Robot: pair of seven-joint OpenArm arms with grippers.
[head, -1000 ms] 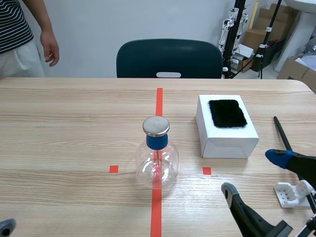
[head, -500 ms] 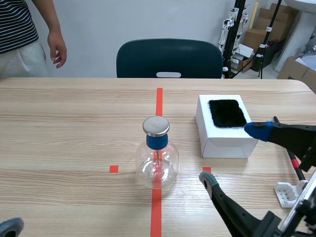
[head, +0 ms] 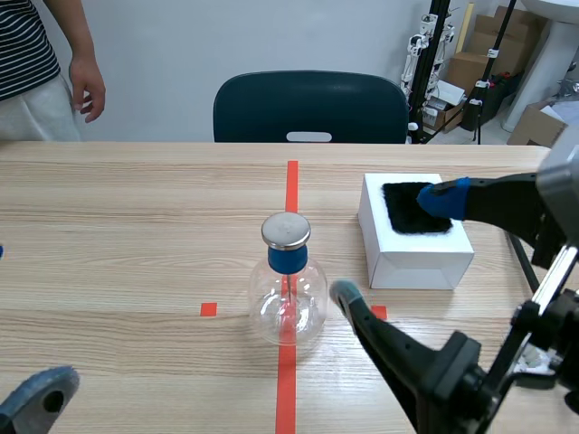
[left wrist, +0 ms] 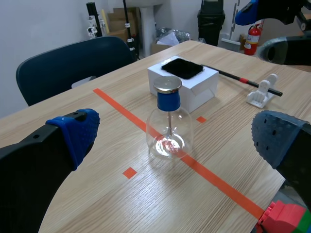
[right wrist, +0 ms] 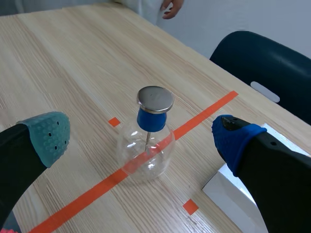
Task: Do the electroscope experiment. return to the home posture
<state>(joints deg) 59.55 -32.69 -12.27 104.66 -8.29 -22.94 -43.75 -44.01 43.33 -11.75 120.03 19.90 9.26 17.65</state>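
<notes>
Right tool [head: 394, 244]: since a second ago it has risen from the table's right corner and swung in toward the middle. Its fingers stand wide apart and hold nothing, with the grey-green pad just beside the clear round glass flask [head: 288, 287] and the blue pad over the white cardboard box [head: 412, 258].
Left tool [left wrist: 177, 136]: one finger has come up into the scene view's low left corner. It is also spread wide and empty, and well apart from the flask.
Electroscope: the flask stands upright on the orange-red tape line at mid-table, between the two tape squares. It has a blue collar and a flat metal disc cap, and a thin stem hangs inside from the cap.
Box: just right of the flask and apart from it, topped with a black fuzzy pad [head: 414, 208].
Rod: a thin black rod [left wrist: 243, 80] lies on the table [head: 136, 226] past the box, near a small white plastic holder [left wrist: 261, 91]. Whether they touch I cannot tell.
Risk: the right arm's lower finger sits close to the flask. A sideways sweep on the way home would likely clip the glass, and a round-bellied, top-heavy flask would tip, roll or crack. The upper finger could drag the pad off the box if it dips.
Materials: the glass is smooth and slippery and the cap is polished metal — both hard. The pad is soft and furry, the box is matt card with square edges, and the table is wood-grain laminate.
</notes>
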